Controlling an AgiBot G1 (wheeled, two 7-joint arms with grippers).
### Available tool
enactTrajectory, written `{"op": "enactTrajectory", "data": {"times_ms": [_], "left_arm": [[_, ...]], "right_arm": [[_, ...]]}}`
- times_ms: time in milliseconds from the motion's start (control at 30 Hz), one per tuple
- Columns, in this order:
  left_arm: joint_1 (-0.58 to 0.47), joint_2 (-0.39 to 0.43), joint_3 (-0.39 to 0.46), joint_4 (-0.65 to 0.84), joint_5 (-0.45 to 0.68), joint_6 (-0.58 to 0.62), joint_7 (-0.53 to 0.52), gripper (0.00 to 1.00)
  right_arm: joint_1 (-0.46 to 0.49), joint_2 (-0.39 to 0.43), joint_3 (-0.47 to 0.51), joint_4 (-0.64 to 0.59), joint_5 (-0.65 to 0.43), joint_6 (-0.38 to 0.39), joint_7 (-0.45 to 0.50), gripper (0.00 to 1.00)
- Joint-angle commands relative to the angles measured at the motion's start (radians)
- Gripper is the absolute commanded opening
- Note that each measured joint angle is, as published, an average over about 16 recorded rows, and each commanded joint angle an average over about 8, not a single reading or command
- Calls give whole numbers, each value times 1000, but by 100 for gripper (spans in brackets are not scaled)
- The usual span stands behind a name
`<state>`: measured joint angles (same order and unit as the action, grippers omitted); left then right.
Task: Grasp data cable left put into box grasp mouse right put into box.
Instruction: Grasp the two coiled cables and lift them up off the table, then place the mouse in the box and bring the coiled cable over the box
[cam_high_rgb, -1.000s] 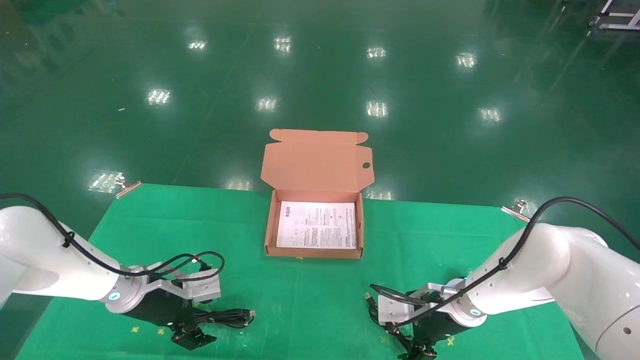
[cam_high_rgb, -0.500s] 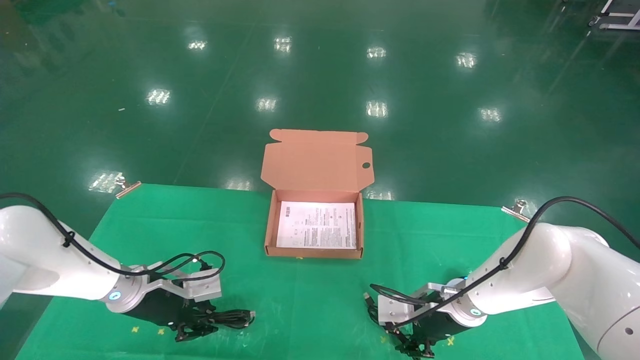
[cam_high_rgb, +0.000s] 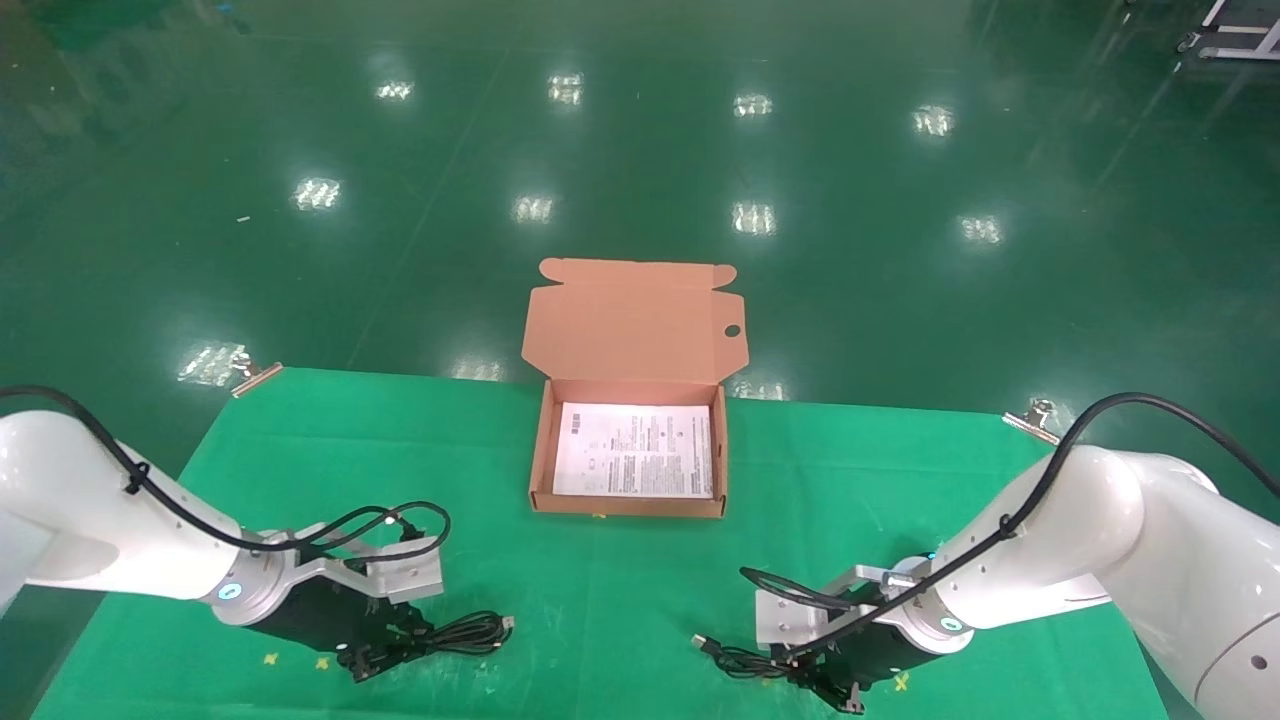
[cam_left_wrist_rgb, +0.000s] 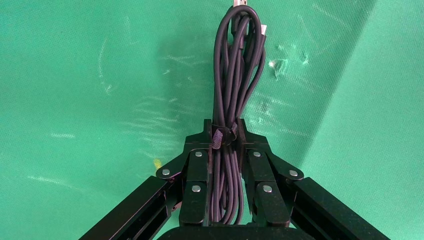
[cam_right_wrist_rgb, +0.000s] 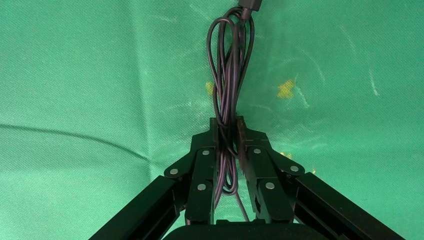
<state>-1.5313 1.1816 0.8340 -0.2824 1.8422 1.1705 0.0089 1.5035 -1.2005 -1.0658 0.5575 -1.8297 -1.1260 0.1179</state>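
The data cable (cam_high_rgb: 465, 632), a black elongated bundle with a silver plug end, lies at the front left of the green table. My left gripper (cam_high_rgb: 385, 655) is shut on it; in the left wrist view the jaws (cam_left_wrist_rgb: 224, 132) pinch the bundle (cam_left_wrist_rgb: 235, 65) at its strap. My right gripper (cam_high_rgb: 815, 690) at the front right is shut on a thin black looped cord (cam_high_rgb: 730, 655) with a USB plug; the right wrist view shows the gripper (cam_right_wrist_rgb: 227, 127) gripping the cord (cam_right_wrist_rgb: 230, 65). The mouse body is hidden. The salmon-orange box (cam_high_rgb: 540, 450) stands open at the table's middle back, lined with a white printed sheet (cam_high_rgb: 635, 450).
The box's flap lid (cam_high_rgb: 630, 330) stands up behind it, over the far table edge. Metal clamps hold the green cloth at the back left (cam_high_rgb: 255, 375) and back right (cam_high_rgb: 1030, 418) corners. Both grippers are close to the table's front edge.
Both grippers have closed on their bundles. The cord's plug end at the right has swung out to the left of the right gripper. The left cable shifted slightly.
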Motion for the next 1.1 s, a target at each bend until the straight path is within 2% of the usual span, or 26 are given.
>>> {"op": "enactTrajectory", "data": {"times_ms": [33,200,367,500,600,700,833,967,1100], "left_arm": [[2,3,1,2,2,-1,-3,0],[-21,-26,-11,-24,-13,7,23,0],[-73,-77,-30,-85,-27,1,53,0],[-119,-102,-43,-152,-29,-28,58,0],[-145,-102,-50,-201,-23,-67,52,0],[-162,-86,-53,-238,-6,-124,39,0],[-183,-55,-51,-273,26,-207,26,0],[-209,-25,-53,-279,48,-273,13,0],[-240,-1,-59,-258,58,-318,-2,0]], "right_arm": [[-3,-3,-1,-2,-1,1,-1,0],[49,51,26,36,14,4,19,0],[144,151,70,137,18,22,75,0],[214,213,100,241,-1,61,126,0],[253,227,123,305,-15,108,159,0],[280,212,147,343,-13,166,174,0],[309,152,177,344,9,244,158,0],[346,69,197,281,35,304,100,0],[387,-18,210,184,59,356,4,0]]}}
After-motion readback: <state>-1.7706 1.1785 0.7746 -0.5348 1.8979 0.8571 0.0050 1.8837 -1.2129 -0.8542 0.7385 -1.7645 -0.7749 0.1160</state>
